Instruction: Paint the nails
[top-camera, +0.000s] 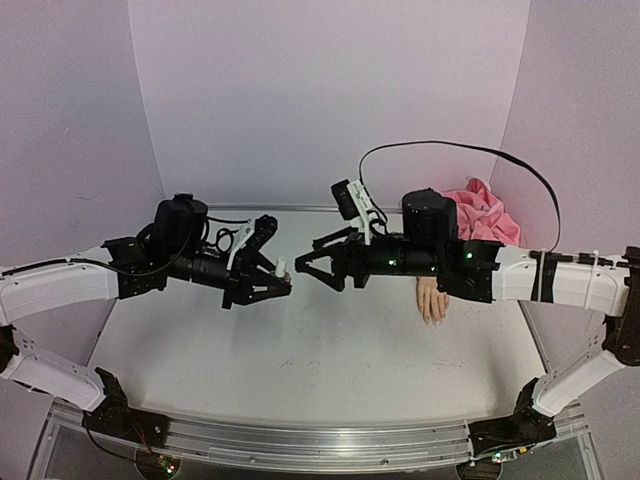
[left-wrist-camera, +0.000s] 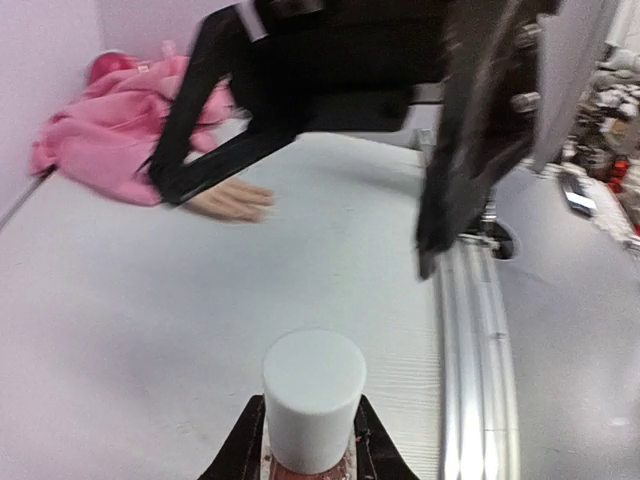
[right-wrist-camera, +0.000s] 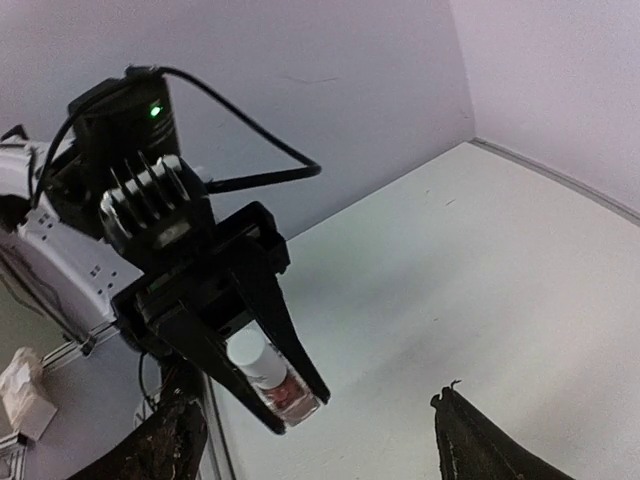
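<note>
The left gripper (top-camera: 284, 277) is clamped on a small polish bottle (right-wrist-camera: 276, 387), one finger on each side of the glass body with its pinkish contents. The white cap (left-wrist-camera: 313, 398) stands clear above the fingers. The bottle is held above the table (top-camera: 300, 370), not resting on it.

The right gripper (top-camera: 304, 256) faces it just beside the cap, jaws spread wide and holding nothing. It and the bottle are close but apart. In the left wrist view its two black fingers (left-wrist-camera: 205, 165) splay out in a V over the cap.

Behind the right gripper and under that arm's forearm, the mannequin hand (top-camera: 432, 300) lies flat on the table on the right side, fingers pointing toward the near edge. The nails (top-camera: 433, 317) sit at its fingertips (too small and blurred in every view to tell apart or to judge any colour on them), well apart from both grippers.

The wrist disappears into a crumpled pink sleeve (top-camera: 485, 215) heaped in the far right corner against the pale lilac walls (top-camera: 330, 90). A black cable (top-camera: 455, 148) loops above the right arm.
</note>
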